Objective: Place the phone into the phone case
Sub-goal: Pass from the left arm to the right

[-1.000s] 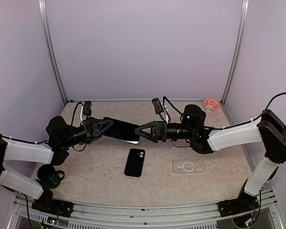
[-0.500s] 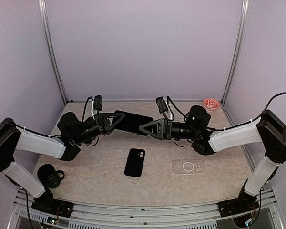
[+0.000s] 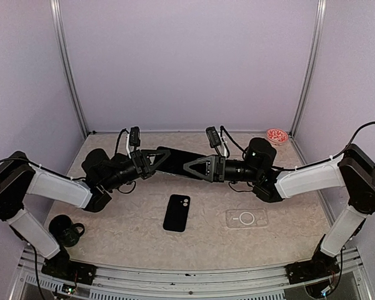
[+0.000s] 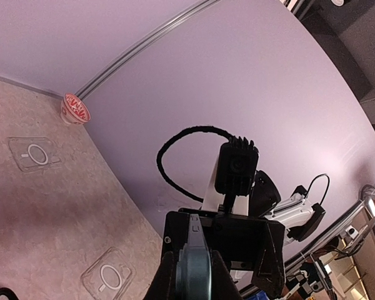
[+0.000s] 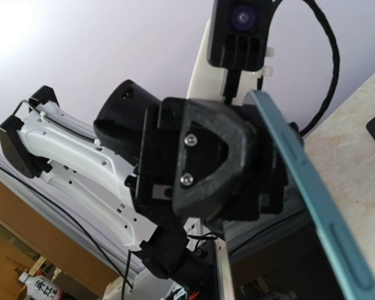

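One phone, dark with a teal edge, held in the air above the far middle of the table and lying roughly level between your two arms.

One left gripper, clenched on the phone's left end; your left wrist view shows the teal edge pinched between its fingers.

One right gripper, its tip at the phone's right end. You cannot tell from any view whether its jaws are gripping; the right wrist view shows only the phone's edge running past.

Three cases flat on the table, well apart from the phone:
- black case, nearer the middle
- two clear cases, to its right

One small red-patterned bowl, far right corner.

One dark round object, near left.
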`<state>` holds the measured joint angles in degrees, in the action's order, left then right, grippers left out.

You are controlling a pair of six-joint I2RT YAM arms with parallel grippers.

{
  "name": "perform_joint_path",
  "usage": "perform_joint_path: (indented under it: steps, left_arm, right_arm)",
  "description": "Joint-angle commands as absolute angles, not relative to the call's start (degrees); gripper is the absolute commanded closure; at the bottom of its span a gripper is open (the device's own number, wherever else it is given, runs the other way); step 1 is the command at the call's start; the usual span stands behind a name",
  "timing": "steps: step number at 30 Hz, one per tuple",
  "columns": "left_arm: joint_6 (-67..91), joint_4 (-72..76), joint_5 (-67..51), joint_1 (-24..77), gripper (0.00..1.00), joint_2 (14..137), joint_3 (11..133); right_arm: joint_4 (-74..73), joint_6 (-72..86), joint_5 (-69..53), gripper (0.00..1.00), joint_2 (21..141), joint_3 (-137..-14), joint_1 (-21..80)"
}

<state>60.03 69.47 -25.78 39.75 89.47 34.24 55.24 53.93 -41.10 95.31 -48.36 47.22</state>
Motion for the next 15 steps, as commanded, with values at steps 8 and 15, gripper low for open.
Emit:
perform_joint_path:
  steps: [8, 15]
  left_arm:
    - [59.72, 71.48, -22.88, 40.30, 1.00, 90.09, 35.42]
    - [60.01, 71.36, -22.94, 40.34, 1.00, 90.94, 35.42]
  right_arm:
    - [55.28, 52.58, -40.17, 0.40, 94.70, -49.68, 46.93]
    - [56.38, 52.51, -40.36, 0.78, 95.39, -49.58, 46.86]
